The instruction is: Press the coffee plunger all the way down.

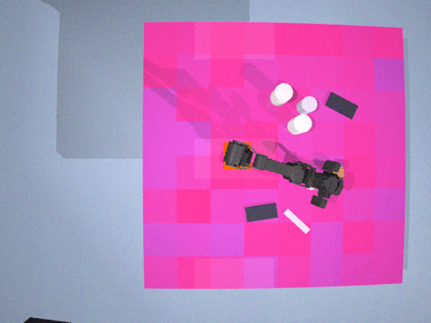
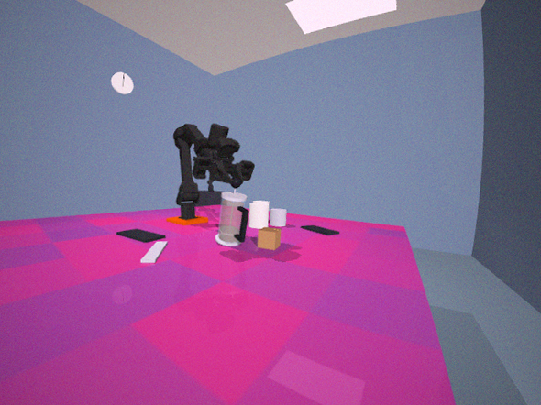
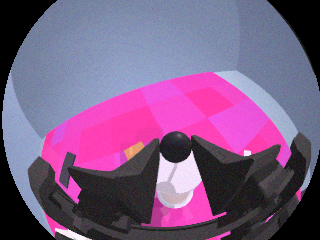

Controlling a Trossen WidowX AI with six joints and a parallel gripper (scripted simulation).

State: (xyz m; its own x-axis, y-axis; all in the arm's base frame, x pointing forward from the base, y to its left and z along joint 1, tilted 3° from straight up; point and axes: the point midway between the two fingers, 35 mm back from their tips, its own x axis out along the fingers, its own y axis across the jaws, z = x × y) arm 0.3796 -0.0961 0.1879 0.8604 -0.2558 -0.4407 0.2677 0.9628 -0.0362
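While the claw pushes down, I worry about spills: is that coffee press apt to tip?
Probably yes: the coffee press is tall on a narrow base and already looks tilted. The claw grips the plunger knob high up, so sideways force would likely lever it.

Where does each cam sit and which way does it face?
Top: overhead, looking straight down on the pink table; whole arm shows, from its orange base.
Exterior: low off the table's far end, looking toward the arm; the gripper is above the coffee press.
Wrist: on the gripper, looking down between its fingers at the plunger knob they are shut on.
Shared: exterior and top both show the brown box.
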